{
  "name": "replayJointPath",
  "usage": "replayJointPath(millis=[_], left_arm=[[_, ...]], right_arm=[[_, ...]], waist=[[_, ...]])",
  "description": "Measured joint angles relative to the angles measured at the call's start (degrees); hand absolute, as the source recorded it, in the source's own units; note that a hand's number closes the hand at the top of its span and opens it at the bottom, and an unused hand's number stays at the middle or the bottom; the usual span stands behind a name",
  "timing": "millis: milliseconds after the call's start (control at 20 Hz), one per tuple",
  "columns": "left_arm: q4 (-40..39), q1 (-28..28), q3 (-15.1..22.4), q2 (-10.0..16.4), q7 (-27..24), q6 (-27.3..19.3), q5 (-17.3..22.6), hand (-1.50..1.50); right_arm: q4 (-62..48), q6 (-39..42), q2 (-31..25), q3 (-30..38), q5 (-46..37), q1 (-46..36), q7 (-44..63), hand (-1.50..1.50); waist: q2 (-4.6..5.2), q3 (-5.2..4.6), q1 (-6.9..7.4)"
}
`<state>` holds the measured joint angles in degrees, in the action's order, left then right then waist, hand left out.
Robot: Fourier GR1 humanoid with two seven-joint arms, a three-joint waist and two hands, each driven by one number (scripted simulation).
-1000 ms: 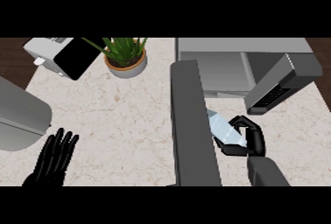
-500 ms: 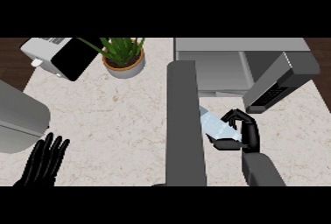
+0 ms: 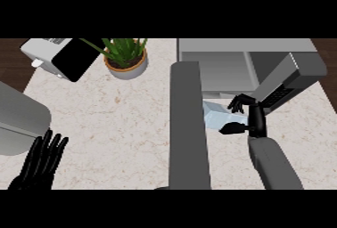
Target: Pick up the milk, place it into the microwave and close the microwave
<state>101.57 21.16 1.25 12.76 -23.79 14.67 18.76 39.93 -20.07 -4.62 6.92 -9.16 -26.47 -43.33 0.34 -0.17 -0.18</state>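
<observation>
Milk: right portion covered by right hand; label illegible.
Left hand: wrist cut off at lower edge.
Grey appliance: cropped at left edge; type undetermined.
Toaster: cropped at upper edge.

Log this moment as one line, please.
right hand: holding milk in front of microwave | milk: not yet inside | microwave: open | left hand: open, resting lower left

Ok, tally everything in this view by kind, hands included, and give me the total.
milk carton: 1
microwave, open: 1
potted plant: 1
white appliance with a black panel: 1
grey rounded object at the left edge: 1
hands: 2, the left hand and the right hand
total: 7
</observation>
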Motion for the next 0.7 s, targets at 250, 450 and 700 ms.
replayJointPath(millis=[250, 450, 700], left_arm=[[-1.0, -0.8, -0.6, -0.3, -0.4, 0.6, -0.6, -1.5], [-2.5, -2.0, -0.6, -0.5, -0.6, 1.4, -0.8, -1.5], [-3.2, -4.3, -0.4, -1.0, 0.6, 1.3, -0.9, -1.5]], right_arm=[[-8.1, -5.3, -1.3, 0.3, -3.8, -8.2, 3.8, 1.5], [-16.5, -10.8, -2.1, 1.8, -6.0, -14.7, 4.6, 1.5], [-23.8, -13.2, -5.4, 4.0, -6.4, -20.8, 5.6, 1.5]], waist=[[0.28, 0.08, 0.7], [0.61, 0.17, 1.62], [0.8, 0.27, 2.77]])
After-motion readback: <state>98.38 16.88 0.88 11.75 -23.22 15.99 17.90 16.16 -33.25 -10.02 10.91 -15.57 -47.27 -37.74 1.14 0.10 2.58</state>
